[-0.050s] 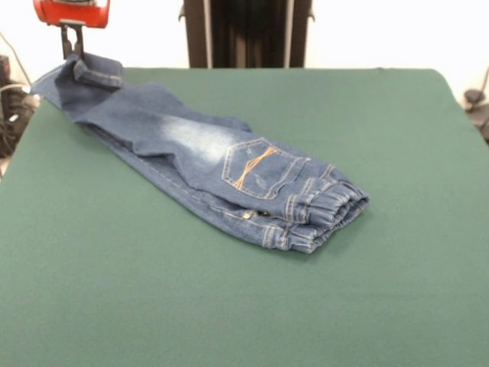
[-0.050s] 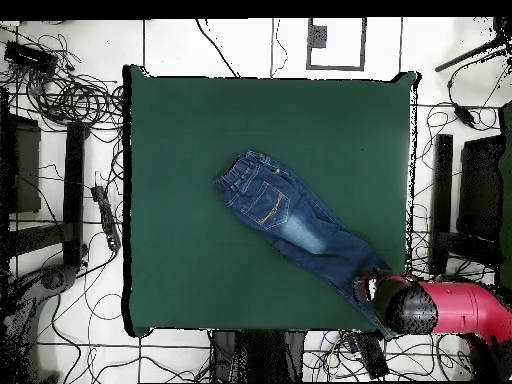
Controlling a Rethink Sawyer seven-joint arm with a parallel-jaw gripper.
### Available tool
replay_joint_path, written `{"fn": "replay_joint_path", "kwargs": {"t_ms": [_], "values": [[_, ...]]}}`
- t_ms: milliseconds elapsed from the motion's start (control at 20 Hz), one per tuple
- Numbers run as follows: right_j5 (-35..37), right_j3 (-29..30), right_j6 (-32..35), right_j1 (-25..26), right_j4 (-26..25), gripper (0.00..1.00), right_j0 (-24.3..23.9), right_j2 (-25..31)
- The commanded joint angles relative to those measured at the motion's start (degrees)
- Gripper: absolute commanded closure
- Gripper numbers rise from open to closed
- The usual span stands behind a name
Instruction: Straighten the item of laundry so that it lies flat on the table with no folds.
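We see small blue denim jeans (image 1: 221, 164) lying diagonally, folded, from worktop (image 1: 229, 306) middle to corner. Pincer (image 1: 72, 47) pinches leg cuff at that corner edge. We judge denim soft, limp, moderately heavy; grip cuffs or waistband (image 1: 325, 210).

Tangled black cables (image 2: 75, 95) lie on the pale tiled floor (image 2: 230, 45) beside a dark stand (image 1: 246, 32).

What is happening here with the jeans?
A red robot arm has its gripper at the leg end of the jeans, at a far corner of the green table. The leg hem is raised at the gripper. The jeans lie stretched diagonally but still folded over lengthwise, with the waistband near the table's middle.
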Motion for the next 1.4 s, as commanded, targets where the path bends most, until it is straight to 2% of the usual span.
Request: {"fn": "replay_joint_path", "kwargs": {"t_ms": [50,1400], "values": [[5.97,4.90,-20.55,0.13,-0.96,1.00,0.89,6.80],[7.37,7.07,-29.11,-2.71,0.35,1.00,-3.19,6.47]]}}
